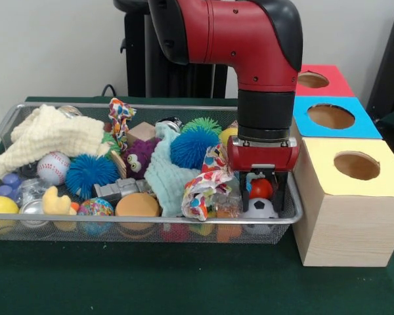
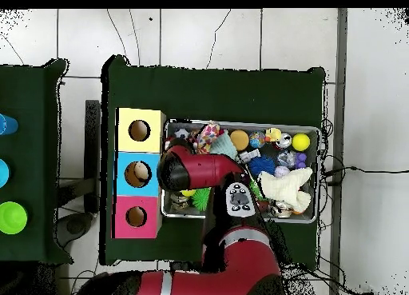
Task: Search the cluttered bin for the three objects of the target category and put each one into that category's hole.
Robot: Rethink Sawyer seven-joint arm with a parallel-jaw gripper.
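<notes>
Gripper (image 1: 262,190) down inside the wire bin (image 1: 285,220), at the end nearest the boxes. Its fingers stand apart either side of a small red ball (image 1: 261,188); contact with the ball cannot be confirmed. Directly below the gripper: soccer ball (image 1: 259,209). Just beside it, away from the boxes: patterned cloth (image 1: 207,180), then blue spiky ball (image 1: 194,146). On the other side, outside the bin: yellow-topped box (image 1: 345,197), hole open upward; blue box (image 1: 335,117) and red box (image 1: 322,80) behind that.
</notes>
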